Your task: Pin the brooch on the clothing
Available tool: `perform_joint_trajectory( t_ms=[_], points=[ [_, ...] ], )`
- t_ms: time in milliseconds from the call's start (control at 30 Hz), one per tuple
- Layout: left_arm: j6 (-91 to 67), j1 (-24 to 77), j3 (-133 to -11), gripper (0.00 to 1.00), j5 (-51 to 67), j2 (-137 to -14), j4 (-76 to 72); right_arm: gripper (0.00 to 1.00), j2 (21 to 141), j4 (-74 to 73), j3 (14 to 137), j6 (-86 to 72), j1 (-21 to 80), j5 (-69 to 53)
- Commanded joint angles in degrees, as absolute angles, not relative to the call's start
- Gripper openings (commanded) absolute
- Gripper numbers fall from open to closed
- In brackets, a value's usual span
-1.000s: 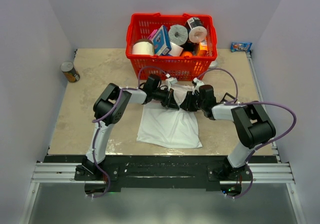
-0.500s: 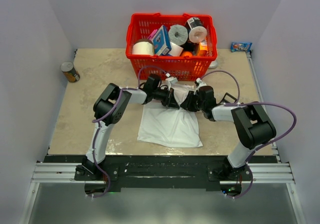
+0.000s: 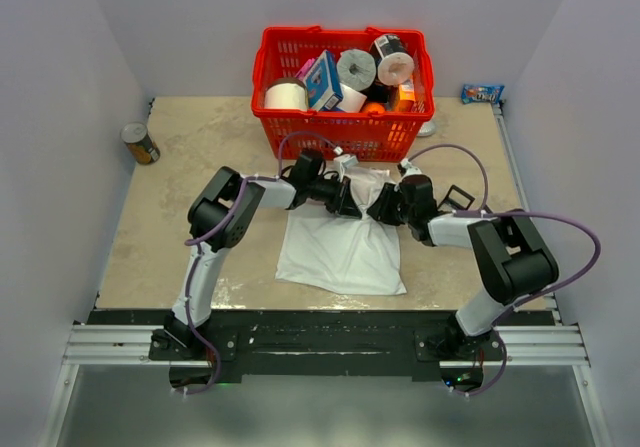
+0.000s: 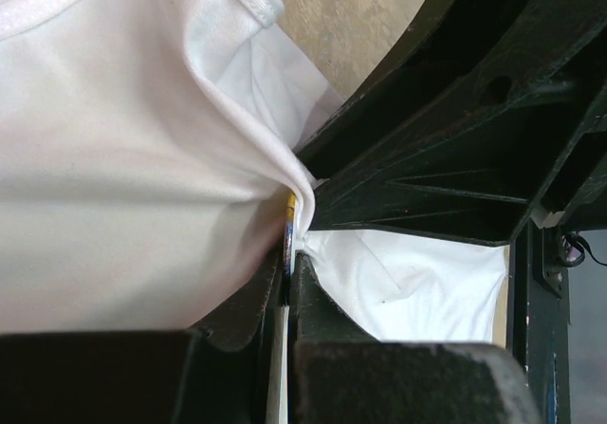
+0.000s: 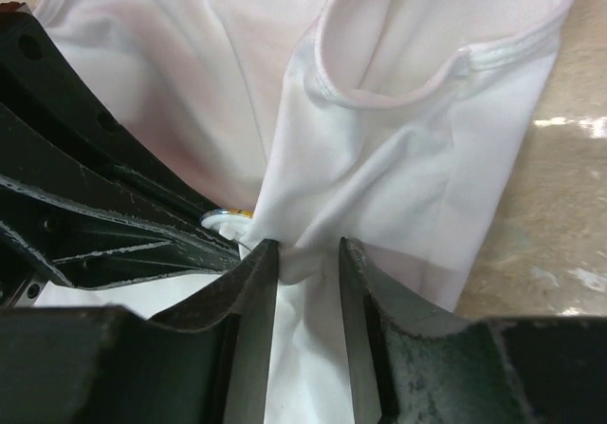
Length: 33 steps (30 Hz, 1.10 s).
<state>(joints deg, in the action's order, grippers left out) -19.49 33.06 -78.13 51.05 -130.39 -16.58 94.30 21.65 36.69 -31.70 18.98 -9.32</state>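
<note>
**Brooch clamped at shirt's upper middle; right grip undetermined**

Overhead: The white shirt [image 3: 345,252] lies flat on the bench [image 3: 200,137], on the near side of a red basket [image 3: 345,124]. The left fingers [image 3: 345,200] and right fingers [image 3: 383,205] meet close together over the shirt's upper middle. A can [image 3: 140,143] stands far left. A packet [image 3: 482,94] lies far right.

Left wrist: The left fingers [image 4: 311,305] are pressed together on the brooch [image 4: 288,217], seen edge-on. Shirt [image 4: 123,177] cloth is bunched against it.

Right wrist: The right fingers [image 5: 256,291] stand narrowly apart with a fold of shirt [image 5: 398,158] between them. Whether they pinch it cannot be told. The brooch [image 5: 226,218] sits just left of that fold.
</note>
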Motion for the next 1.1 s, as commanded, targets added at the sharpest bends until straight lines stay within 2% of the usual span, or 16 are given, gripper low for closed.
perform_joint_trajectory(
  t_ms=[0,33,67,100,133,167,333,467,633,833,1067],
  points=[
    [-18.81,33.84,-78.05,0.04,49.84,-128.76,-13.28,0.4,88.34,19.96,35.95,-30.06,18.11,-5.28],
    [-18.55,33.84,-78.05,0.16,49.57,-128.41,-13.18,0.45,85.81,17.86,35.86,-29.8,18.11,-4.75],
    [-18.37,33.75,-77.96,0.23,49.31,-127.45,-13.01,0.56,84.13,16.71,35.77,-29.36,18.11,-3.61],
    [-18.02,33.58,-77.87,0.3,48.61,-126.92,-12.75,0.62,82.63,15.66,35.68,-29.09,18.11,-3.17],
    [-17.93,33.4,-77.78,0.42,48.26,-126.31,-12.74,0.66,79.75,13.47,35.68,-28.83,18.11,-2.73],
    [-17.76,33.22,-77.61,0.47,47.47,-124.99,-12.48,0.71,78.41,12.32,35.51,-28.65,17.84,-1.77],
    [-10.38,32.96,-78.92,0.77,39.3,-119.1,-3.97,0.79,71.03,3.1,35.68,-27.51,16.26,0.96],
    [-5.54,32.96,-80.5,0.83,28.6,-110.69,4.64,0.81,64.62,-3.68,35.51,-26.63,11.09,3.07],
    [-2.73,33.05,-80.78,0.88,19.26,-97.69,15.98,0.83,63.54,-8.78,35.16,-25.75,2.03,1.76],
    [-1.76,32.87,-69.99,0.96,18.46,-82.3,18.28,0.83,64.6,-11.33,34.71,-25.84,-6.76,1.75],
    [-1.49,32.87,-66.8,0.99,17.23,-77.78,18.1,0.81,64.95,-14.76,35.42,-26.19,-12.48,5.88]
  ],
)
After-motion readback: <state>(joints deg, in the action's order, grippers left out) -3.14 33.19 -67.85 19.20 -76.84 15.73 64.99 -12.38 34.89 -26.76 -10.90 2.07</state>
